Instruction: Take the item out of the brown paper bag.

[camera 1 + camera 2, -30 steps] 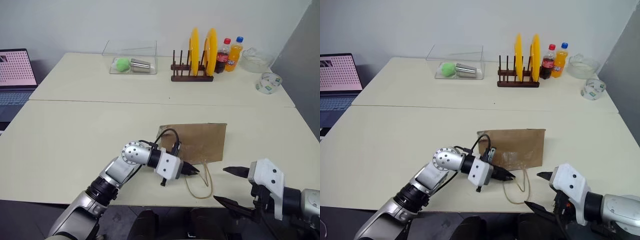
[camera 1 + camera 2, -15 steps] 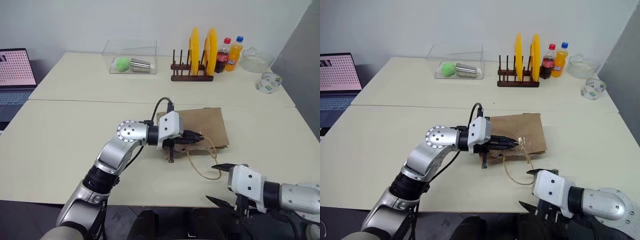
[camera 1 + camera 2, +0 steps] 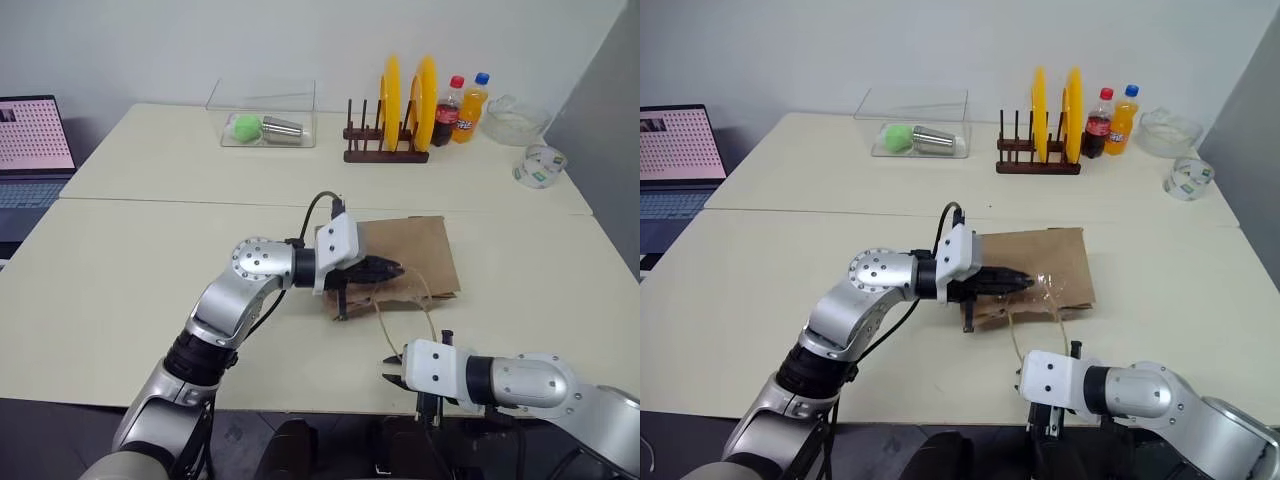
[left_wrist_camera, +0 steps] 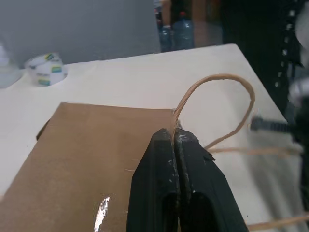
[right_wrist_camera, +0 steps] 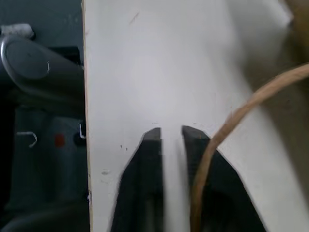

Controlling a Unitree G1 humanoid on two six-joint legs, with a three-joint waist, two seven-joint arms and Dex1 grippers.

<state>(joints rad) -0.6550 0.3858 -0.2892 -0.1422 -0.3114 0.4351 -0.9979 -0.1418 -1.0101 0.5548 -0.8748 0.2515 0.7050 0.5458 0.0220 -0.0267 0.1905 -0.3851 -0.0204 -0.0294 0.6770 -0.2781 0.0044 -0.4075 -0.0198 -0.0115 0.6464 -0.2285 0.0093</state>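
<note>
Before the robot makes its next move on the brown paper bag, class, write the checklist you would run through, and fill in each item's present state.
1. Left hand shut on a bag handle: ok.
2. Brown paper bag mouth open wide enough to reach inside: not ok; it lies flat.
3. Item seen inside the bag: cannot tell.
4. Right hand holding the other handle: not ok; the handle runs beside its fingers, not between them.
5. Table around the bag free of nearby things: ok.

Creased brown paper bag (image 3: 405,258) flat on the table (image 3: 140,270), one thin tan handle (image 4: 217,99) pinched, raised.
</note>
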